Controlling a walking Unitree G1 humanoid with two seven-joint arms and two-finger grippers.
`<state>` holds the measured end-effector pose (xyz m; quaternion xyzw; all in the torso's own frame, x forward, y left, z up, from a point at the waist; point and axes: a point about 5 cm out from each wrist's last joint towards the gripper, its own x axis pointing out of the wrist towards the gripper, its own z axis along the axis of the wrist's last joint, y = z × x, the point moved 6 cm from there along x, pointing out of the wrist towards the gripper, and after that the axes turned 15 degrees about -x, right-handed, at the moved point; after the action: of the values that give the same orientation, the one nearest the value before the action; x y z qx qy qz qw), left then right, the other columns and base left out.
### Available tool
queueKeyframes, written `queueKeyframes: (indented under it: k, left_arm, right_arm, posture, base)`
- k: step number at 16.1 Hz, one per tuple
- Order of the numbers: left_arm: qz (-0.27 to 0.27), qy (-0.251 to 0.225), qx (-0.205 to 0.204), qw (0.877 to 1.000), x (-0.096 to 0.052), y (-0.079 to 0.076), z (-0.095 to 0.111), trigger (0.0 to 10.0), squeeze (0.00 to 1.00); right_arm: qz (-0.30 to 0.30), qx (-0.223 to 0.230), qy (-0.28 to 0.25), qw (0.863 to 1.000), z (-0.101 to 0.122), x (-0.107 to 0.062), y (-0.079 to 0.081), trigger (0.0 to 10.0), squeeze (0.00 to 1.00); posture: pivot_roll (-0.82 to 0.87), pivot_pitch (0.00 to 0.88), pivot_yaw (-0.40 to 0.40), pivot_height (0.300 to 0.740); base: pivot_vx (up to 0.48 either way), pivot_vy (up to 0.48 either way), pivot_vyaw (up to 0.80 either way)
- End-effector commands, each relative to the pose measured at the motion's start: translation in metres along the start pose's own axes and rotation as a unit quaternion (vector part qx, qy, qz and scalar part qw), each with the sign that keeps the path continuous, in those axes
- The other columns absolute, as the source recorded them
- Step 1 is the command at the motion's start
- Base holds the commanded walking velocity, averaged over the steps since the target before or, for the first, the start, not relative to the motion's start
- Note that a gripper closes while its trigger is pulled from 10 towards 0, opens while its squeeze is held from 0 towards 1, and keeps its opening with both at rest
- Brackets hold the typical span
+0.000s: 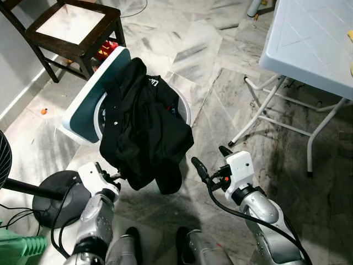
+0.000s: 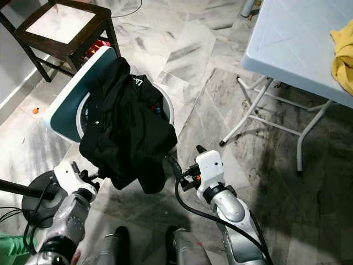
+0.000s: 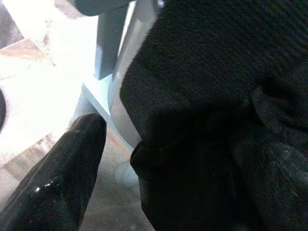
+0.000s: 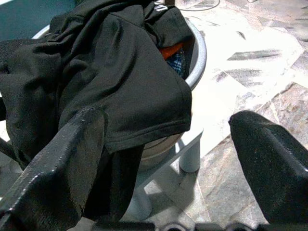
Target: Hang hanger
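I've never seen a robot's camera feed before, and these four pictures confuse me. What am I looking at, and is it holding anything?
The two wide pictures come from the humanoid robot's head, looking down; its silver arms reach forward. The two close-ups come from cameras on its wrists, looking along the black fingers.

In front stands a plastic chair with a round tub of clothes on its seat, and a black garment draped over the tub's rim and hanging down.

The left gripper is at the garment's lower edge; whether it grips the cloth is hidden.

The right gripper hovers open beside the garment, holding nothing.

Around it are a wooden chair, a white folding table with a yellow cloth, and a fan base on the marble floor.
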<state>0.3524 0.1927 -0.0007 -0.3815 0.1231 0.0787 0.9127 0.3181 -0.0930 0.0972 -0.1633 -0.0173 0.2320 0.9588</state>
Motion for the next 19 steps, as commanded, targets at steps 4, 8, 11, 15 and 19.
queueKeyframes:
  k: [4,8,11,15,19]
  left_arm:
    - [-0.011,-0.014,-0.020,1.000,0.004,0.000,0.006,0.0,0.00]
    - [-0.034,-0.027,0.032,0.999,0.005,-0.008,0.013,0.0,0.00]
    - [-0.046,-0.037,0.077,0.995,0.007,-0.015,0.019,0.0,0.00]
    - [-0.029,-0.061,0.150,0.986,0.007,-0.013,0.031,0.0,0.00]
    - [-0.062,-0.086,0.282,0.953,0.006,-0.032,0.038,0.0,0.00]
  right_arm:
    - [-0.008,-0.002,0.019,1.000,-0.008,-0.007,-0.001,10.0,0.00]
    - [-0.012,0.001,0.021,1.000,-0.010,-0.006,0.002,10.0,0.00]
    - [-0.014,0.003,0.021,1.000,-0.010,-0.005,0.003,10.0,0.00]
    - [-0.022,0.004,0.022,1.000,-0.011,-0.004,-0.001,10.0,0.00]
    - [-0.024,0.008,0.022,0.999,-0.012,-0.003,0.003,10.0,0.00]
  posture:
    - [-0.12,0.304,-0.085,0.740]
    - [-0.11,0.304,-0.067,0.740]
    - [-0.10,0.304,-0.058,0.740]
    - [-0.10,0.302,-0.042,0.740]
    - [-0.09,0.299,-0.029,0.740]
  base:
    - [0.000,0.000,0.00]
    - [0.000,0.000,0.00]
    - [0.000,0.000,0.00]
    - [0.000,0.000,0.00]
    - [0.000,0.000,0.00]
